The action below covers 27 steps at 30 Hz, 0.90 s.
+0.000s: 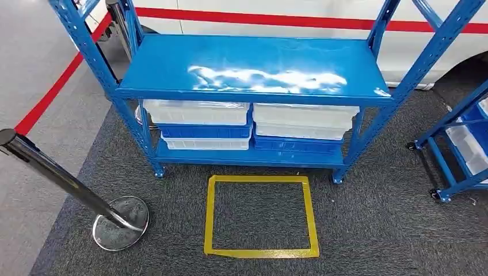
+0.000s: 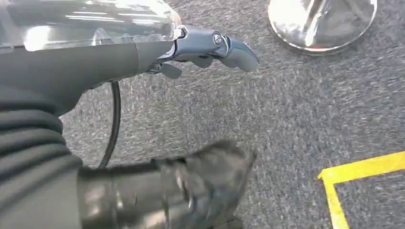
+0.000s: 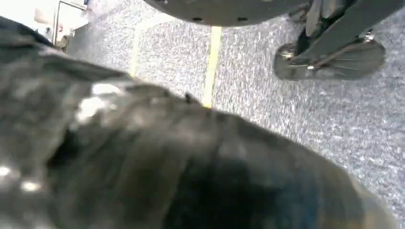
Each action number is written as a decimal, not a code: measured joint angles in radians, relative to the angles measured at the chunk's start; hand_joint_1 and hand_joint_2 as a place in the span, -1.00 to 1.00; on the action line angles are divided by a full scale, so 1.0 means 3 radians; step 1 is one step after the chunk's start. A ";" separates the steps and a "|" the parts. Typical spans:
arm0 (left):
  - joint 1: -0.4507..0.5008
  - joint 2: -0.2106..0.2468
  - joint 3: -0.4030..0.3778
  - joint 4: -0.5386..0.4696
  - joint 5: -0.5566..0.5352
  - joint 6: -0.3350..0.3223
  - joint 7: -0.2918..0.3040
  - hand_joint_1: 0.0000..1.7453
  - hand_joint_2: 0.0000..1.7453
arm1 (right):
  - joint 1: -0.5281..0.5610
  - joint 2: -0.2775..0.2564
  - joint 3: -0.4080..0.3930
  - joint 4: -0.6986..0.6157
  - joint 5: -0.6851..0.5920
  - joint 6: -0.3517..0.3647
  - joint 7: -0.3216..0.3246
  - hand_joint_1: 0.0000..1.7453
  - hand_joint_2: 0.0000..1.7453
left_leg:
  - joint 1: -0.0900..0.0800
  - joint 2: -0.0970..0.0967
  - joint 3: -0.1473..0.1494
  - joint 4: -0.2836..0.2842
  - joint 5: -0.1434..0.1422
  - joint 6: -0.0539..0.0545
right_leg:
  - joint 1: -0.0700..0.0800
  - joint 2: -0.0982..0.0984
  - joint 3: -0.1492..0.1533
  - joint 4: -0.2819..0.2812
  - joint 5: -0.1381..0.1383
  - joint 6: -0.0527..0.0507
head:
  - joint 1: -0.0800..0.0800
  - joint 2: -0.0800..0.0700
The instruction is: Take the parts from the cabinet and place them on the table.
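The blue metal rack [image 1: 253, 63] stands ahead of me, its top shelf bare and shiny. On its lower shelf sit white bins [image 1: 195, 112] and blue bins [image 1: 204, 131], stacked in two piles; what lies inside them is hidden. My left hand [image 2: 119, 62] hangs over the grey carpet, its fingers [image 2: 224, 47] and thumb [image 2: 210, 176] apart, and it holds nothing. In the right wrist view my right hand [image 3: 167, 162] is a dark blur close to the lens, and how its fingers lie is unclear.
A yellow tape square [image 1: 260, 215] marks the carpet in front of the rack. A chrome stanchion [image 1: 118, 221] leans in at the left. Another blue wheeled rack [image 1: 460, 144] with white bins stands at the right. A white vehicle with a red stripe stands behind.
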 joint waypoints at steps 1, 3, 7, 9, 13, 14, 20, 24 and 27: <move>-0.0003 0.0000 0.0000 0.0000 0.0000 0.0001 -0.0001 -1.00 1.00 | -0.0003 0.0000 -0.0010 0.0000 0.0000 -0.0006 0.0024 -1.00 1.00 | -0.0026 0.0002 -0.0010 0.0023 -0.0014 -0.0023 | 0.0023 0.0002 0.0015 -0.0043 -0.0058 -0.0003 | 0.0000 0.0000; -0.0006 0.0000 0.0000 0.0000 0.0000 0.0001 -0.0006 -1.00 1.00 | -0.0009 0.0000 -0.0018 0.0000 0.0004 -0.0025 0.0030 -1.00 1.00 | -0.0025 0.0001 -0.0010 0.0020 -0.0017 -0.0050 | 0.0025 0.0013 0.0005 -0.0047 -0.0041 -0.0029 | -0.0004 0.0000; -0.0004 0.0000 0.0000 0.0000 0.0000 -0.0004 -0.0013 -1.00 1.00 | -0.0005 0.0000 -0.0020 0.0000 0.0032 -0.0042 0.0032 -1.00 1.00 | -0.0004 0.0005 -0.0066 0.0172 -0.0148 -0.0121 | 0.0009 0.0001 0.0027 -0.0086 -0.0019 -0.0120 | -0.0005 0.0000; 0.0020 0.0015 -0.0037 0.0000 0.0059 -0.0028 0.0003 -1.00 1.00 | -0.0002 -0.0009 0.0012 -0.0014 -0.0005 -0.0038 0.0034 -1.00 1.00 | 0.0004 0.0005 -0.0308 0.0700 -0.0418 -0.0143 | 0.0016 -0.0006 0.0025 -0.0086 -0.0023 -0.0137 | -0.0005 0.0000; 0.0123 0.0043 -0.0187 0.0000 0.0314 -0.0115 0.0104 -1.00 1.00 | -0.0003 -0.0043 0.0146 -0.0103 -0.0206 0.0017 0.0062 -1.00 1.00 | 0.0004 0.0005 -0.0387 0.0834 -0.0301 -0.0141 | 0.0023 0.0003 0.0044 -0.0083 -0.0033 -0.0142 | -0.0006 0.0000; 0.0156 0.0057 -0.0233 0.0000 0.0401 -0.0140 0.0137 -1.00 1.00 | -0.0006 -0.0053 0.0191 -0.0140 -0.0271 0.0023 0.0069 -1.00 1.00 | 0.0003 0.0006 -0.0238 0.0516 -0.0125 -0.0126 | 0.0023 0.0008 0.0056 -0.0083 -0.0039 -0.0136 | -0.0006 0.0000; 0.0258 0.0134 -0.0514 0.0000 0.0837 -0.0280 0.0307 -1.00 1.00 | -0.0002 -0.0107 0.0461 -0.0256 -0.0607 0.0094 0.0090 -1.00 1.00 | -0.0031 0.0000 -0.0032 0.0024 -0.0004 -0.0045 | 0.0035 0.0000 0.0058 -0.0091 -0.0043 -0.0037 | -0.0004 0.0000; 0.0273 0.0187 -0.0730 -0.0038 0.1137 -0.0378 0.0422 -1.00 1.00 | 0.0076 -0.0177 0.0670 -0.0286 -0.0842 0.0149 0.0111 -1.00 1.00 | -0.0006 0.0019 -0.0006 -0.0038 0.0031 0.0040 | 0.0023 0.0000 -0.0194 0.0468 -0.0393 0.0017 | 0.0000 0.0000; 0.0264 0.0235 -0.0900 -0.0120 0.1357 -0.0450 0.0511 -1.00 -1.00 | 0.0180 -0.0209 0.0819 -0.0281 -0.1015 0.0198 0.0137 -1.00 1.00 | -0.0009 0.0019 -0.0003 -0.0033 0.0025 0.0045 | 0.0019 -0.0001 -0.0415 0.0896 -0.0467 0.0038 | -0.0003 0.0000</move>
